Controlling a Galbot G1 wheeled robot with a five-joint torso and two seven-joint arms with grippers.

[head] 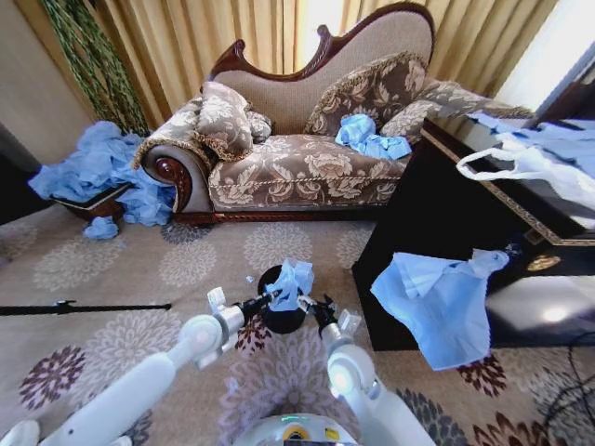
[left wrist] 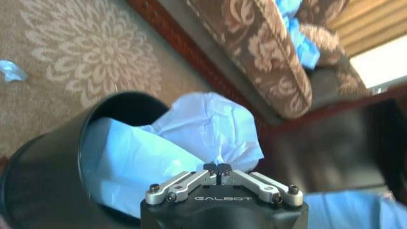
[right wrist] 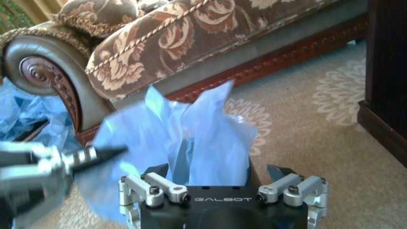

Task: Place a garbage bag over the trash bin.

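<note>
L gripper (left wrist: 217, 168) pinched closed; R gripper (right wrist: 222, 174) fingers spread.

Two grippers at a small black cylindrical trash bin (head: 282, 316) on patterned carpet.
The left gripper (head: 271, 299) and right gripper (head: 308, 305) flank the crinkled light-blue plastic garbage bag (head: 293, 280) bunched over its rim.

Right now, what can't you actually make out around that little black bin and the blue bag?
- Head view: the garbage bag, the left claw and the right claw cover most of the trash bin rim.
- Left wrist view: the bag fills the bin's mouth, hiding its floor and how deep the bag reaches.
- Right wrist view: the bag and the right claw's body stand in front of the bin.
</note>
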